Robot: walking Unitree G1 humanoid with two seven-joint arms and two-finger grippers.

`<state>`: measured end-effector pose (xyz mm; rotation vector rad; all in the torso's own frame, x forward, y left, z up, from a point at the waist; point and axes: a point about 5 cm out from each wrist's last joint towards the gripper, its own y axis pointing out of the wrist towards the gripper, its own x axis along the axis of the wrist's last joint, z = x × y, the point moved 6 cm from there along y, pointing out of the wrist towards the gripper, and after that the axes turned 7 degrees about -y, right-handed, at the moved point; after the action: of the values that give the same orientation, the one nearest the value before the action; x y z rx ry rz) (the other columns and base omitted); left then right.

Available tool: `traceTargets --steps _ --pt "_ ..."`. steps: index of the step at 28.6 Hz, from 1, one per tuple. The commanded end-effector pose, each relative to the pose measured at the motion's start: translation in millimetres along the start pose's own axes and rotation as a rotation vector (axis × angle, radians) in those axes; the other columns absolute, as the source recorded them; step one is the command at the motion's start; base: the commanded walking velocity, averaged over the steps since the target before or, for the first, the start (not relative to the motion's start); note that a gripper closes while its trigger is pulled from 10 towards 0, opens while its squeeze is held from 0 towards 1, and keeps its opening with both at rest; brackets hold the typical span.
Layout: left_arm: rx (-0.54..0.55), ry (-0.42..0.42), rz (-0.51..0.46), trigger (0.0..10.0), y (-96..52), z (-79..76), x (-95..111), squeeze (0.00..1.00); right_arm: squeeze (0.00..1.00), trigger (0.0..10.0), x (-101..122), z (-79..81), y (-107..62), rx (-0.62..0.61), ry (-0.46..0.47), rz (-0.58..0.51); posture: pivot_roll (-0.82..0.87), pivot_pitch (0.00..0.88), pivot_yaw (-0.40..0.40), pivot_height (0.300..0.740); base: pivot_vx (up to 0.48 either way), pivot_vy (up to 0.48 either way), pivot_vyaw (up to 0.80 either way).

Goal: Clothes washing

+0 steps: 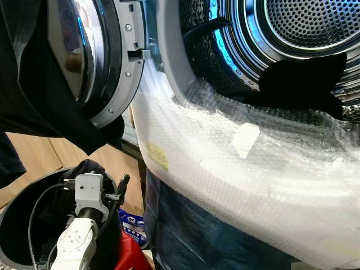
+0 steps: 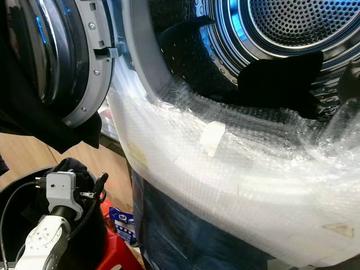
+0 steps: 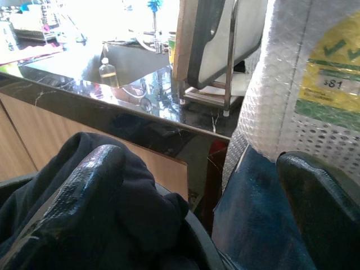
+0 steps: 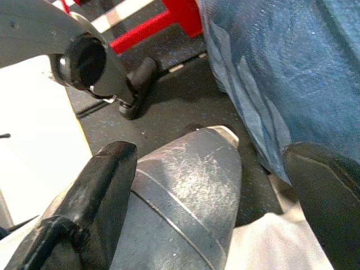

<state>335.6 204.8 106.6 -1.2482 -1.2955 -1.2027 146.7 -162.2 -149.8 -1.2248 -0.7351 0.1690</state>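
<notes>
Laundry: dark clothes (image 1: 84, 169) heaped in black basket (image 1: 11, 225), near left, beside bubble-wrapped washer (image 1: 236, 169); one dark garment (image 1: 304, 79) already in drum. Left gripper (image 3: 197, 197) over heap, fingers apart, empty. Right gripper (image 4: 214, 191) apart, idle. Soft, light, floppy; pinch top fold.

Head cameras look closely down at the washer drum (image 1: 292, 34); right wrist camera faces floorward, left one the counter.
</notes>
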Motion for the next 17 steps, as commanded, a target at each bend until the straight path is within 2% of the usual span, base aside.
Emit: traceTargets --steps 1,2,5,9,11,13,14,15,17 --pt "-0.001 0.000 -0.007 10.0 2.4 -0.9 5 0.00 0.87 10.0 -33 6.7 -1.2 -0.007 0.015 0.115 0.02 0.020 -0.004 0.740 0.000 0.000 0.00" --pt "0.005 -0.004 -0.008 10.0 2.3 -0.5 5 0.00 0.01 10.0 -32 7.2 0.1 -0.012 0.021 0.113 0.03 0.025 -0.004 0.740 0.000 0.000 0.00" --pt "0.045 -0.025 -0.011 10.0 1.2 4.8 6 0.00 0.00 10.0 -31 8.6 3.0 -0.027 -0.023 0.133 0.03 0.027 -0.006 0.740 0.000 0.000 0.00" --pt "0.099 -0.077 -0.015 10.0 -1.1 12.5 7 0.00 0.00 10.0 -38 5.1 2.0 -0.067 -0.010 0.169 0.04 0.029 -0.008 0.740 0.000 0.000 0.00" --pt "0.145 -0.115 -0.018 10.0 -2.9 18.1 8 0.00 0.00 10.0 -40 -3.7 0.6 -0.144 -0.009 0.179 0.04 0.029 -0.010 0.740 0.000 0.000 0.00" --pt "0.154 -0.118 -0.019 10.0 -3.6 19.1 9 0.00 0.00 10.0 -39 -8.7 -0.2 -0.182 -0.006 0.176 0.03 0.030 -0.008 0.740 0.000 0.000 0.00" --pt "0.147 -0.102 -0.024 10.0 -5.2 18.3 13 0.00 0.00 10.0 -39 -16.2 -1.9 -0.240 0.021 0.174 0.03 0.036 -0.006 0.740 0.000 0.000 0.00" --pt "0.147 -0.102 -0.024 10.0 -5.2 18.3 13 0.00 0.00 10.0 -39 -16.2 -1.9 -0.240 0.021 0.174 0.03 0.036 -0.006 0.740 0.000 0.000 0.00" --pt "0.137 -0.072 -0.031 10.0 -10.7 16.7 17 0.00 0.00 10.0 -35 -27.0 -4.4 -0.320 0.018 0.167 0.04 0.042 -0.006 0.740 0.000 0.000 0.00"
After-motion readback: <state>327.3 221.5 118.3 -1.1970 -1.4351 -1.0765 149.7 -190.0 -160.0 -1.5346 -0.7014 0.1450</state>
